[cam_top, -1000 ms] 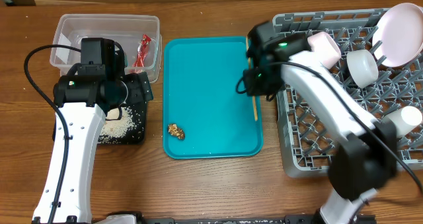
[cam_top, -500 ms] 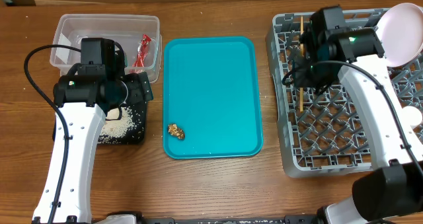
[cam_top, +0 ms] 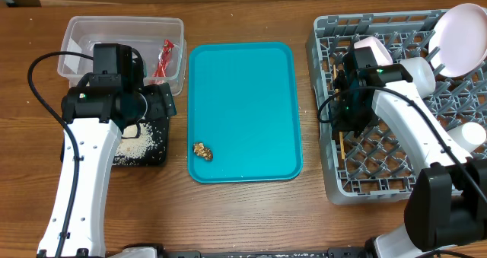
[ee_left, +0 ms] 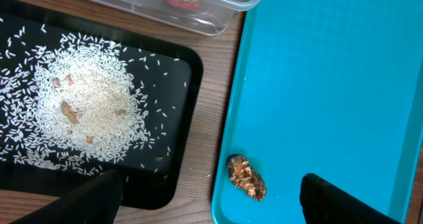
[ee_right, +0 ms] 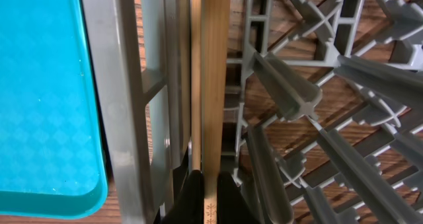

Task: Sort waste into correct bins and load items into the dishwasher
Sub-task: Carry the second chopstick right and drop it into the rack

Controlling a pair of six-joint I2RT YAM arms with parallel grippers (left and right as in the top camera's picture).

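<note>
My right gripper (ee_right: 211, 199) is shut on a wooden chopstick (ee_right: 213, 85), which lies along the left side of the grey dishwasher rack (ee_right: 291, 92). A second, thinner chopstick (ee_right: 195, 65) runs beside it. From overhead the right gripper (cam_top: 345, 132) is low over the rack's (cam_top: 396, 174) left columns. My left gripper (ee_left: 218, 201) is open above the black tray's edge, left of the brown food lump (ee_left: 246, 178) at the teal tray's (ee_left: 330, 85) corner. Rice (ee_left: 86, 112) lies heaped in the black tray (ee_left: 182, 105). The red wrapper (cam_top: 165, 56) sits in the clear tub (cam_top: 91, 30).
In the rack stand a white plate (cam_top: 460, 49) at the far right, a cup (cam_top: 373, 49) and pale bowls (cam_top: 417, 75). The teal tray (cam_top: 243, 109) lies between the bins and the rack and holds only the brown lump (cam_top: 202, 151).
My right arm carried the chopstick from the teal tray's right edge over the rack, then lowered it along the rack's left side. The left arm has not moved.
</note>
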